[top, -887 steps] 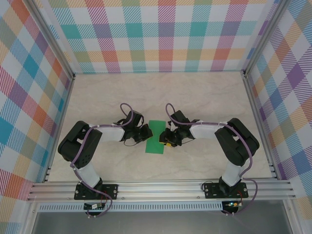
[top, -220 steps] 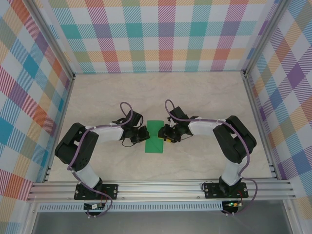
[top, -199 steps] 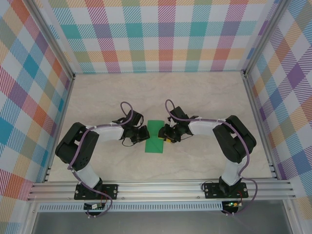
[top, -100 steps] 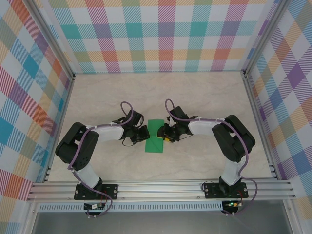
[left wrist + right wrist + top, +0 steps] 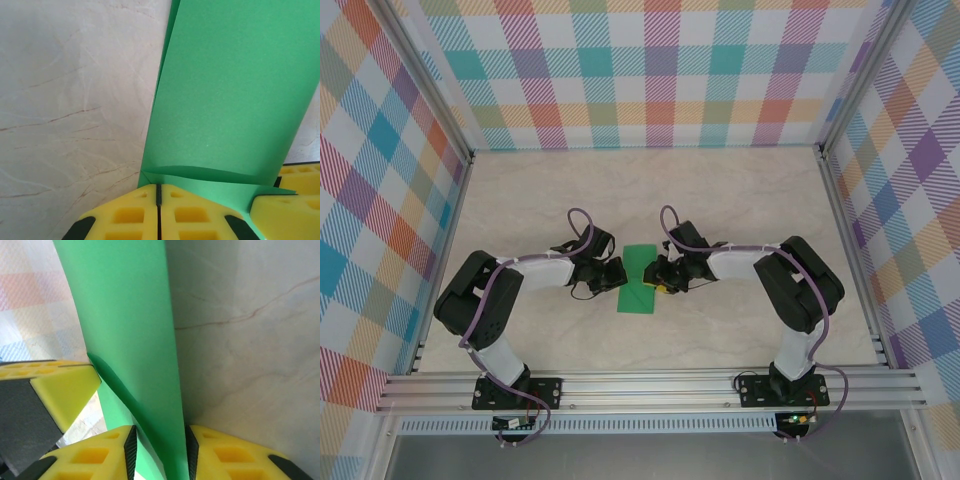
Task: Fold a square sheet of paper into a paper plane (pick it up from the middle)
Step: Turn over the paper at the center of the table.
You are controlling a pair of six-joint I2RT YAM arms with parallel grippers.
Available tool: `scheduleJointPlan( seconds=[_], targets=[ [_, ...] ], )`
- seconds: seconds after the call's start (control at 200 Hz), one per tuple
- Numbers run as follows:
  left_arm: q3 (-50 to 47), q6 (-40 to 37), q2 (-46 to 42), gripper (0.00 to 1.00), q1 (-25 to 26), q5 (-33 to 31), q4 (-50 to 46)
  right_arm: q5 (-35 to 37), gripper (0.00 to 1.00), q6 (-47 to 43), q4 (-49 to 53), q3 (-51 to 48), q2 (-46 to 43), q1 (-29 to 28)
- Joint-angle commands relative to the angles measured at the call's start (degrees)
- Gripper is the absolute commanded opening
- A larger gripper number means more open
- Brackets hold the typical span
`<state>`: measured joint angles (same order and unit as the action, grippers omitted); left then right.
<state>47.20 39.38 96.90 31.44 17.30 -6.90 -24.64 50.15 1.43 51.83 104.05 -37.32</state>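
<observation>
Folded green paper sheet (image 5: pixel 640 281) lies mid-table on the marble-look tabletop (image 5: pixel 740 200), plaid walls (image 5: pixel 650 70) around.
Left gripper (image 5: pixel 158 186) fully closed at its left edge; right gripper (image 5: pixel 159 434) part-open, straddling the raised right fold.

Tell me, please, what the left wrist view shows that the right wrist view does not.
Left wrist view: the left jaws closed, tips together at the near edge of the green paper, whose upper layer bows up off the lower one there. Right wrist view: the right jaws parted with a raised fold of the paper between them, and a blurred checked pattern at upper left. Shared: the green paper, the marbled table, and a yellow finger of the other arm at the side.
</observation>
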Motion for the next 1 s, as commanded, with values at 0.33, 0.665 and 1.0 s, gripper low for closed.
scheduleJointPlan(
  seconds=[0.33, 0.665, 1.0],
  targets=[
    [-0.8, 0.7, -15.3, 0.19, 0.5, -3.4, -6.9, -1.2, 0.12, -4.2, 3.2, -0.1, -7.1, -0.3],
    [-5.0, 2.2, -30.8, 0.33, 0.5, -8.4, -13.7, 19.5, 0.06, -12.4, 37.5, 9.6, -19.7, -0.4],
    [-8.4, 4.6, -41.8, 0.41, 0.1, -16.5, -21.0, 55.6, 0.06, -7.4, 76.6, 30.3, -10.0, -8.1]
  ],
)
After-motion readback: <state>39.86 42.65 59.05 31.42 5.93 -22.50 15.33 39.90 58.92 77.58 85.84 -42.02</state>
